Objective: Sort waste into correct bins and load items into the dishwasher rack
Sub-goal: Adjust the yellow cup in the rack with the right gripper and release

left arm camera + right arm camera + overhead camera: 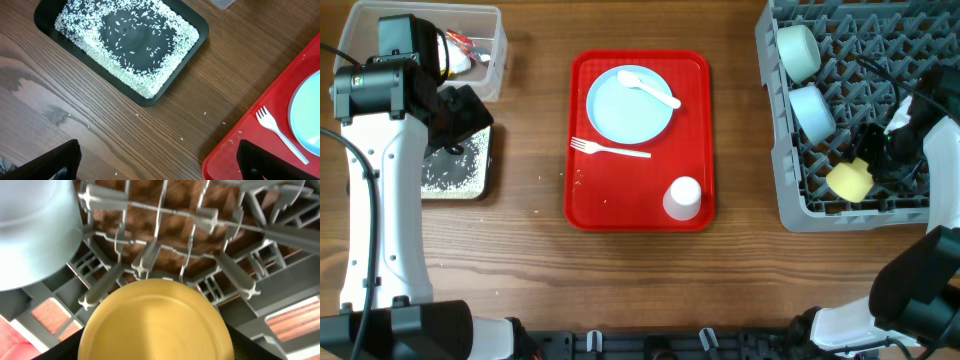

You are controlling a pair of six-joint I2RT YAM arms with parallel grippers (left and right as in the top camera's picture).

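Near the front edge of the dishwasher rack (790,205), the yellow cup (850,180) rests among the tines with its flat base turned toward the right gripper (873,165), probably so that it seats over them. The jaws straddle the cup, but I cannot tell whether they pinch it. Two cups (812,110) line the rack's left edge. The left gripper (157,160) hangs wide open and empty beside the black tray (150,101) of rice, likely waiting to clear the red tray (640,215).
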